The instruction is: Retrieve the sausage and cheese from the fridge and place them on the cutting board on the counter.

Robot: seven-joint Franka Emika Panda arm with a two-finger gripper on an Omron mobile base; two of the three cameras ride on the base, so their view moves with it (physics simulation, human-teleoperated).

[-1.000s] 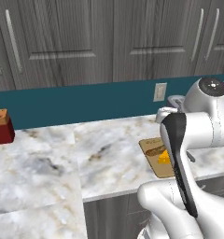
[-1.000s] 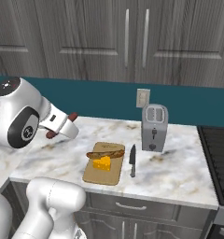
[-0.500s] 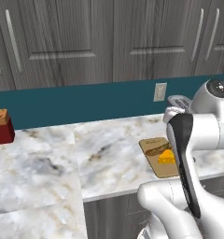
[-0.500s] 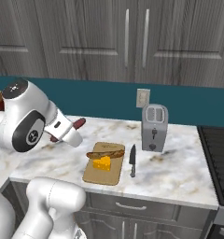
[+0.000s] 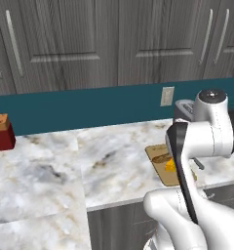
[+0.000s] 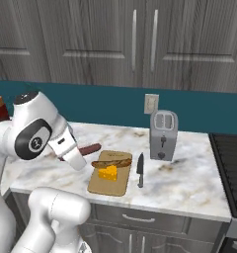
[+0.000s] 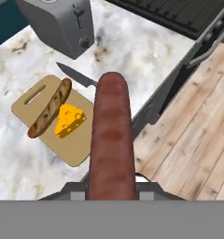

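Observation:
My gripper (image 7: 112, 189) is shut on the sausage (image 7: 112, 140), a dark red-brown rod that points over the counter toward the cutting board. From the right base view the sausage (image 6: 90, 148) sticks out past my wrist, above the counter (image 6: 189, 183) just left of the cutting board (image 6: 106, 185). The yellow cheese (image 6: 108, 173) wedge lies on that board. In the hand view the cheese (image 7: 68, 120) sits on the cutting board (image 7: 72, 149), left of the sausage. My arm partly hides the cutting board (image 5: 168, 177) and cheese (image 5: 171, 166). The fridge is out of view.
A brown bread loaf (image 6: 111, 162) lies on the board beside the cheese. A black-handled knife (image 6: 140, 168) lies right of the board, a grey toaster (image 6: 163, 135) behind it, a stove (image 6: 231, 163) at far right. A red object (image 5: 1, 133) stands far left.
My arm has swung the held sausage down and to the right in the right base view, closer to the cutting board. Board, cheese, bread and knife have stayed put.

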